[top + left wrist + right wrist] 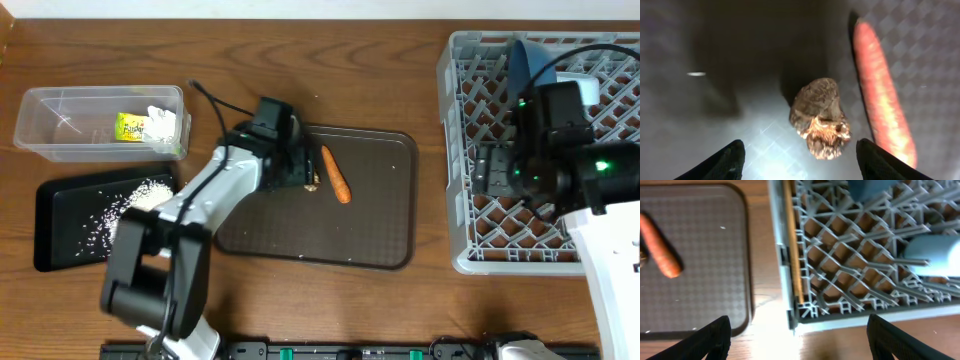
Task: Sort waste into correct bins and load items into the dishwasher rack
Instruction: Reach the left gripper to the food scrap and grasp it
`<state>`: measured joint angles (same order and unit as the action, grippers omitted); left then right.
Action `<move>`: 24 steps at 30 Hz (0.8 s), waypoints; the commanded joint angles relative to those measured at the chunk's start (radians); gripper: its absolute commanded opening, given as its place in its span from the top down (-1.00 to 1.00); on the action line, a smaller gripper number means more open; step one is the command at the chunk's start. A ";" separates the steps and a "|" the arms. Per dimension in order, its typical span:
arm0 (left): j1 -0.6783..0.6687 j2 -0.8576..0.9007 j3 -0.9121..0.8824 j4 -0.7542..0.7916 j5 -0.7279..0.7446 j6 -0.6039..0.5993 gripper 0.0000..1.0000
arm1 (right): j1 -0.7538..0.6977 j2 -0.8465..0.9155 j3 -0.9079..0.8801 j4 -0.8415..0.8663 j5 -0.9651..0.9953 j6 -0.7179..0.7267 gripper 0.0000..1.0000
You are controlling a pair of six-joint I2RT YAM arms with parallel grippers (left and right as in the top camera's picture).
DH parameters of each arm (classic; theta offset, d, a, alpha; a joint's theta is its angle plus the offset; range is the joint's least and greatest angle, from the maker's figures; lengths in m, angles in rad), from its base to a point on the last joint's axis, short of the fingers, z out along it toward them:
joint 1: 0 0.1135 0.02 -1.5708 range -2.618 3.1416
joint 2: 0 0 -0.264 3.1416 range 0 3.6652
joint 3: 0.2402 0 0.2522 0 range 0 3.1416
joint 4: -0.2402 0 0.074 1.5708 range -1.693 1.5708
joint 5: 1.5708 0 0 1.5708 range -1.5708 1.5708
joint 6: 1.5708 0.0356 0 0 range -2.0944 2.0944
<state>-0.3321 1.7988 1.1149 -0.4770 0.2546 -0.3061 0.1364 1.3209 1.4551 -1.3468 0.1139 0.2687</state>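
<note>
the brownish food scrap point(820, 119) lies on the brown tray point(380, 220) between the left gripper's point(800, 152) parted fingers, carrot point(882, 95) just right. likely next: lower, pinch it, carry to the black tray point(50, 250). right gripper point(800, 335) hangs parted, empty, at the rack's point(850, 280) edge.

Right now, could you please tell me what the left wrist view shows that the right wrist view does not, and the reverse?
Only the left wrist view: the brownish food scrap seen whole, lying just ahead of the open left gripper. Only the right wrist view: the grey dishwasher rack, chopsticks lying along its wall nearest the tray, a light blue dish inside it, and bare wooden table. Both: the orange carrot lying on the brown tray.
</note>
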 commanded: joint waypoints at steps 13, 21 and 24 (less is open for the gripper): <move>-0.073 0.113 0.005 0.060 -0.062 0.016 -0.08 | -0.024 0.000 0.000 -0.008 0.009 -0.024 -0.65; -0.072 0.111 0.006 0.012 -0.101 0.020 0.16 | -0.024 0.000 -0.003 -0.008 0.009 -0.024 -0.65; -0.072 0.099 0.006 -0.014 -0.172 0.020 0.28 | -0.024 0.000 -0.005 -0.012 0.009 -0.024 -0.64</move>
<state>-0.4034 1.8778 1.1202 -0.4664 0.1715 -0.2916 0.1219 1.3209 1.4548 -1.3544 0.1135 0.2581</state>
